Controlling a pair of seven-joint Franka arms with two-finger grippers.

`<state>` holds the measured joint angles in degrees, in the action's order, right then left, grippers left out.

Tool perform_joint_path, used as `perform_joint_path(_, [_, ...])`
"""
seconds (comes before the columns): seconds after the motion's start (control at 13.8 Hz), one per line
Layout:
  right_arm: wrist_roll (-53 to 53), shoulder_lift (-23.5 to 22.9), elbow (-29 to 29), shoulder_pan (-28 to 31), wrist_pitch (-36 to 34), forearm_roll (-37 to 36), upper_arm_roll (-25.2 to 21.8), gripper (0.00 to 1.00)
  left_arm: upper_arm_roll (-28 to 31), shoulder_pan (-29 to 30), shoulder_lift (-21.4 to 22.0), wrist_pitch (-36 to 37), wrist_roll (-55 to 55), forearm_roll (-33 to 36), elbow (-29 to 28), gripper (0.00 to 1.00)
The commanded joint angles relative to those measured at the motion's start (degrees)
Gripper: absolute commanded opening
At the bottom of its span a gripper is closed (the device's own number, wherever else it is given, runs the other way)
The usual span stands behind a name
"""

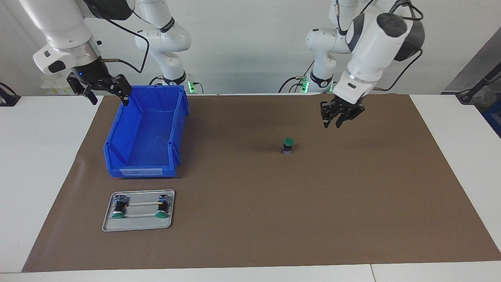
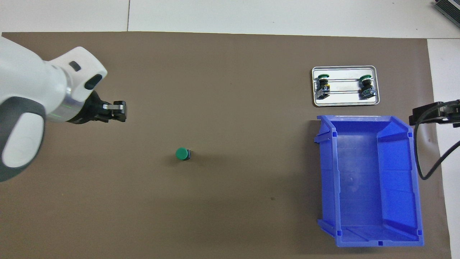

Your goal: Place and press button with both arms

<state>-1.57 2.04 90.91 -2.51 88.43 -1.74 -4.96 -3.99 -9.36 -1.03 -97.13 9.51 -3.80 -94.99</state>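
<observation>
The button (image 1: 288, 145) stands upright on the brown mat, green cap up, alone near the middle; it also shows in the overhead view (image 2: 182, 154). My left gripper (image 1: 337, 117) hangs in the air over the mat, off the button toward the left arm's end of the table, not touching it; it shows in the overhead view too (image 2: 118, 111). My right gripper (image 1: 105, 89) is open and empty, raised over the rim of the blue bin at the right arm's end; only part of it (image 2: 431, 113) shows in the overhead view.
A blue open bin (image 1: 141, 171) (image 2: 327, 172) stands on the mat toward the right arm's end. Farther from the robots than the bin lies a grey metal tray (image 1: 137, 227) (image 2: 345, 103) holding two more green-capped buttons on their sides.
</observation>
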Motion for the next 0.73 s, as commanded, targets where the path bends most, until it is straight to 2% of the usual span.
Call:
perform_joint_path(0.0, [-0.4, 1.7, 2.0, 0.1, 1.3, 0.0, 0.4, 1.00, -0.6, 4.7, -1.2, 6.9, -7.2, 5.2, 6.8, 0.54])
perform_joint_path(0.15, [-0.9, 1.4, 1.7, -2.1, 3.1, -0.1, 0.4, 1.00, -0.4, 5.1, -1.2, 8.8, -8.0, 8.3, 8.9, 0.65])
perform_joint_path(0.22, [-1.4, 1.0, 1.6, -3.3, 3.8, -0.1, 0.4, 1.00, -0.3, 5.1, -1.2, 7.8, -8.0, 8.1, 9.4, 0.80])
perform_joint_path(0.44, [-8.8, -0.5, 1.6, -9.2, 5.8, 0.0, 0.5, 1.00, 0.1, 5.1, -1.1, 5.7, -8.0, 7.4, 9.6, 1.00])
perform_joint_path(0.65, [-18.5, -1.1, 2.7, -15.8, 8.9, 0.5, 0.6, 1.00, 0.4, 5.2, 0.2, 1.3, -7.9, 5.3, 7.1, 1.00])
